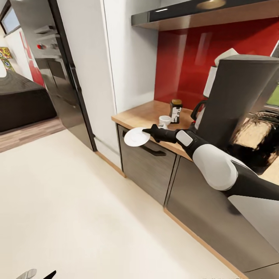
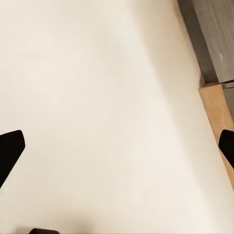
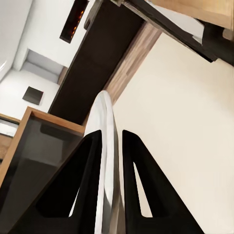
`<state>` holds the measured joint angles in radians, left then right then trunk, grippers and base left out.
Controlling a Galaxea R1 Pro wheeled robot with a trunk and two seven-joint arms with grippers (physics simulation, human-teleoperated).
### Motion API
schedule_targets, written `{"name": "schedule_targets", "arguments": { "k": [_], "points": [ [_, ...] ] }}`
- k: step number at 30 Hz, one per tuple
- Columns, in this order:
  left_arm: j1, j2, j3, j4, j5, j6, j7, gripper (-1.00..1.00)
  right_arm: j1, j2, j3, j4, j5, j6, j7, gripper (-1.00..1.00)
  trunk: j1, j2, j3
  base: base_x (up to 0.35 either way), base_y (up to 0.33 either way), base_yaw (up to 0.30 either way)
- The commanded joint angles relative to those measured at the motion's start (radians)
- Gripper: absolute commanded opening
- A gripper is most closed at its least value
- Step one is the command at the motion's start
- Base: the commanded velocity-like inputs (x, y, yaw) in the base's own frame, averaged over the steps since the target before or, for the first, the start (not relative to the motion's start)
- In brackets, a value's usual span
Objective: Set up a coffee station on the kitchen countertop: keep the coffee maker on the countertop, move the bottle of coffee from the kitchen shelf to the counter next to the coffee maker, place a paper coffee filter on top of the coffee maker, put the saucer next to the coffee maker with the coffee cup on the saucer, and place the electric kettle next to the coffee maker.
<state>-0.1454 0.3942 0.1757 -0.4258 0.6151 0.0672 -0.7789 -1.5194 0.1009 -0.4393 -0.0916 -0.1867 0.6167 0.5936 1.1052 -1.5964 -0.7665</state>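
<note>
My right gripper is shut on the rim of a white saucer, held tilted at the left front edge of the wooden countertop. In the right wrist view the saucer stands edge-on between the two black fingers. A white coffee cup and a dark bottle of coffee stand on the counter just behind the gripper. The big dark coffee maker rises to their right, with something white on top. My left gripper hangs low over the floor, open.
Grey cabinet fronts run under the counter. A tall dark fridge stands to the left and a range hood hangs above the red backsplash. A wide cream floor lies in front.
</note>
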Motion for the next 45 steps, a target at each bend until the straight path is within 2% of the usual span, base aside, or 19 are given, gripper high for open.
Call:
{"name": "schedule_targets", "arguments": {
  "k": [1, 18, 35, 45],
  "points": [
    [0.0, 0.0, 0.001, 0.001, 0.008, 0.007, -0.004, 1.0, 0.0, 0.0, 0.001, -0.002, -0.014, 0.009, -0.001, -1.0, 0.0, 0.0, -0.001, 0.083, 0.121, -0.218],
    [0.0, 0.0, 0.002, 0.002, 0.008, 0.006, -0.003, 1.0, -0.001, 0.0, 0.001, -0.001, -0.013, 0.009, -0.001, -1.0, 0.0, 0.0, -0.001, 0.011, 0.031, -0.267],
    [0.0, 0.0, 0.002, 0.002, 0.008, 0.006, -0.003, 1.0, 0.0, 0.0, 0.001, 0.0, -0.013, 0.009, 0.0, -1.0, 0.0, 0.0, -0.001, 0.108, 0.269, -0.023],
    [0.0, 0.0, 0.002, 0.002, 0.008, 0.006, -0.003, 1.0, 0.001, -0.001, 0.001, 0.0, -0.012, 0.011, 0.003, -1.0, 0.0, 0.0, 0.003, 0.067, 0.041, -0.205]
  ]
}}
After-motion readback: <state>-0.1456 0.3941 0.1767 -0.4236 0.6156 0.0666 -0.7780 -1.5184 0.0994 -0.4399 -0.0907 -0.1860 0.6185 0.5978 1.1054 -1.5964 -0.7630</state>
